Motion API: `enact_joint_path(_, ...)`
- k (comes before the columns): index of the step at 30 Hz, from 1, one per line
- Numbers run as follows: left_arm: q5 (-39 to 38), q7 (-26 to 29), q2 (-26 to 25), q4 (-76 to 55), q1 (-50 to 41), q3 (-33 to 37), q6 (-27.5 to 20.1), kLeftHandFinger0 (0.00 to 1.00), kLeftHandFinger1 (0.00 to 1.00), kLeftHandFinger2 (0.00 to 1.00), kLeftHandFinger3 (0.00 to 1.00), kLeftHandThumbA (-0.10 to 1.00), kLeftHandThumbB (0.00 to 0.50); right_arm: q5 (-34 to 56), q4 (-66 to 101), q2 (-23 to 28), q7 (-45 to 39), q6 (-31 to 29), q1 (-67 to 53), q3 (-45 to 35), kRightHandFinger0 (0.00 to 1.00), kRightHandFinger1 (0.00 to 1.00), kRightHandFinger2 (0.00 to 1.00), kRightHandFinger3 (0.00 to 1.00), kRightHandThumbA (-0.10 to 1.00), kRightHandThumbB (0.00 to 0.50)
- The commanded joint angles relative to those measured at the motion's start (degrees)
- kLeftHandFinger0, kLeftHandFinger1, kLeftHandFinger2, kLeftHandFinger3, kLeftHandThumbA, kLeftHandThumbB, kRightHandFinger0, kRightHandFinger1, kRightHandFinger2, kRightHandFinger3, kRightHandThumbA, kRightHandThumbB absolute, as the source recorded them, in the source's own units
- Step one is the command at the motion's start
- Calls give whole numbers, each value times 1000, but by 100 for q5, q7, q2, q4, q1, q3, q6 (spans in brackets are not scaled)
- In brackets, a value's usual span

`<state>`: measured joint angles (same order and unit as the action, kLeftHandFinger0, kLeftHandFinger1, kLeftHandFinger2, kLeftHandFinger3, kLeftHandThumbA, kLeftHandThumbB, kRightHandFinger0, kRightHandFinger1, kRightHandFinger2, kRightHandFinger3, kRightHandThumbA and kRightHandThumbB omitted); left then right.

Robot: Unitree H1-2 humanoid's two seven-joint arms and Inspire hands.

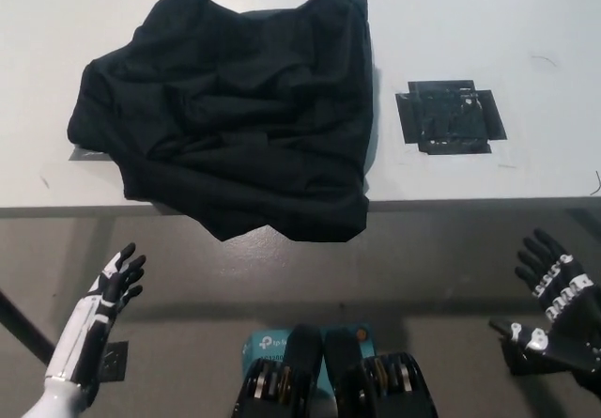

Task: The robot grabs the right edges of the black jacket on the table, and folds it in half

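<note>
At about 7 o'clock the white left hand hangs below the table edge with its fingers spread wide, holding nothing; its forearm runs off the bottom edge of the picture. At about 4 o'clock the black right hand is likewise spread wide and empty, its arm cut off by the right edge and hard to separate from a dark object on the floor behind it. Both hands are well apart from the table. Farther up, the black jacket lies crumpled from 9 to 12 o'clock on the white tabletop, its lower hem drooping over the near edge. Its folds are black on black, so sleeves and collar cannot be told apart. At 2 o'clock, beside the jacket but apart from it, lies a patch of black tape.
</note>
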<state>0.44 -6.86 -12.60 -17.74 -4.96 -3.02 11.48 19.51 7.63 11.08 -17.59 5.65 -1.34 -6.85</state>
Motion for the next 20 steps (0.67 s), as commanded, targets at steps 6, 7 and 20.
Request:
enact_joint_path(6, -134, -68, -136, -62, 108, -107, -324, 1000, 1000, 1000, 1000, 1000, 0, -296, -119, 84, -73, -565, 118, 187, 1000, 1000, 1000, 1000, 1000, 183)
enact_joint_path(7, -130, -76, -146, -47, 104, -111, -317, 1000, 1000, 1000, 1000, 1000, 0, -326, -129, 83, -50, -566, 115, 195, 1000, 1000, 1000, 1000, 1000, 189)
enact_joint_path(20, -123, -139, -164, -7, 57, -95, -297, 1000, 1000, 1000, 1000, 1000, 0, -369, -191, 97, -46, -557, 114, 229, 1000, 1000, 1000, 1000, 1000, 161)
